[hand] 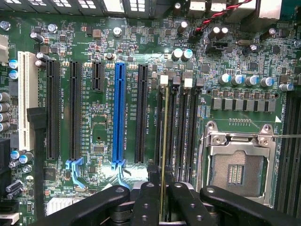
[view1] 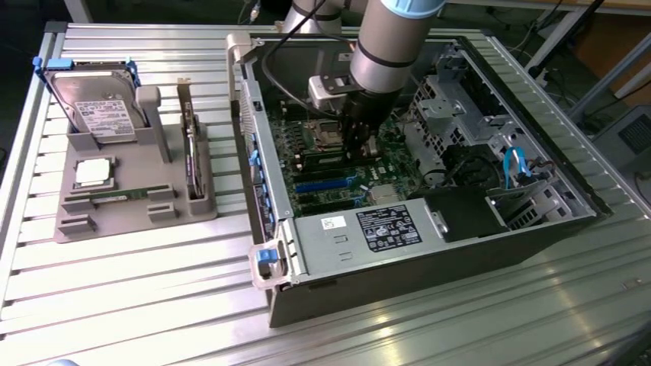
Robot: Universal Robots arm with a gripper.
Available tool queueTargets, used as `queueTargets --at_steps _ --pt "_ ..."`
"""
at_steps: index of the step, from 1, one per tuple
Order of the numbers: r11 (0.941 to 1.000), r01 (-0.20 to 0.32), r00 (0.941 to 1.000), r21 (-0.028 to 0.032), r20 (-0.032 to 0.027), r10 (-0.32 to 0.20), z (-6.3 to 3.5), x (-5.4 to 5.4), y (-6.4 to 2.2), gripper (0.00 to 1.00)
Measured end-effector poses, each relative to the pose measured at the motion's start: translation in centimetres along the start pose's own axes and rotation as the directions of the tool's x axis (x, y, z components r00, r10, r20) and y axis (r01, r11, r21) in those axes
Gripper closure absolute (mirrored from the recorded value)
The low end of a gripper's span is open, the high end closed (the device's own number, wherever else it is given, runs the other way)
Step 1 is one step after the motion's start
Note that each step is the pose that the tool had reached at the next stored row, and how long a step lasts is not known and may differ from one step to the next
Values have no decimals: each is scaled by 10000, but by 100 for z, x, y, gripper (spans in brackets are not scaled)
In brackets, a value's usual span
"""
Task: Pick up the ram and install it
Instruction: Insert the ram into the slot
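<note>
Reaches down from above into the open computer case (view1: 407,286) on the slatted metal tabletop (view1: 152,297). Grips the ram (hand: 162,141) in the claw (hand: 162,195): black fingers (hand: 147,202) clenched on its two flat sides, thin green-gold edge turned toward the wrist camera. Holds it upright on its long edge over the motherboard (hand: 99,136), in line with the memory slot nearest the row of long card slots, just beside the black slot next to the blue slot (hand: 119,113). Cannot tell whether seated in that memory slot or just above it. On the far side of the memory slots from the card slots, an open processor socket (hand: 237,167) in its metal frame. Fine white print along every slot, beginning "SLOT" by the card slots; the rest too small to read.

In the exterior view, at the end of the case nearest the camera, a power supply (view1: 392,229) with a black label, and a white sticker (view1: 334,223) beside it, wording unreadable. To the exterior view's left of the case, well apart from the claw, a grey tray (view1: 133,217) carrying a hard drive (view1: 97,110) with a white printed label, a silver square chip (view1: 94,171), a narrow green stick (view1: 120,195) lying flat, and a dark card (view1: 191,156) standing on edge. Brand names too small to make out.
</note>
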State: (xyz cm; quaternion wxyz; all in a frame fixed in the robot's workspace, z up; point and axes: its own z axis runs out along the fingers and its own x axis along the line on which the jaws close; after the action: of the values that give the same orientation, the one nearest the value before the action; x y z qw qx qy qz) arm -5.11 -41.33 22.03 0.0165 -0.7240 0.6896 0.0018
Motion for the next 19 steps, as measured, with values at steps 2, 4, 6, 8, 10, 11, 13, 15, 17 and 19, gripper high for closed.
queueTargets --at_steps 2,4,6,8,10,11,13,15,17,19 --pt "10000 1 10000 -2 -35 -1 5 1 0 86" --pt "10000 1 10000 -3 -47 -1 10 1 1 86" --pt "10000 1 10000 -3 -47 -1 14 1 1 86" --pt "10000 1 10000 -3 -49 -1 17 1 1 86" --pt "10000 1 10000 -3 -47 -1 19 1 1 86" --pt "10000 1 10000 -3 -48 -1 19 1 1 86" --pt "10000 1 10000 -3 -47 -1 24 1 1 86" --pt "10000 1 10000 -2 -47 -1 32 1 1 86" --pt "10000 1 10000 -3 -48 -1 40 2 1 86" --pt "10000 1 10000 -3 -48 -1 40 2 1 86"
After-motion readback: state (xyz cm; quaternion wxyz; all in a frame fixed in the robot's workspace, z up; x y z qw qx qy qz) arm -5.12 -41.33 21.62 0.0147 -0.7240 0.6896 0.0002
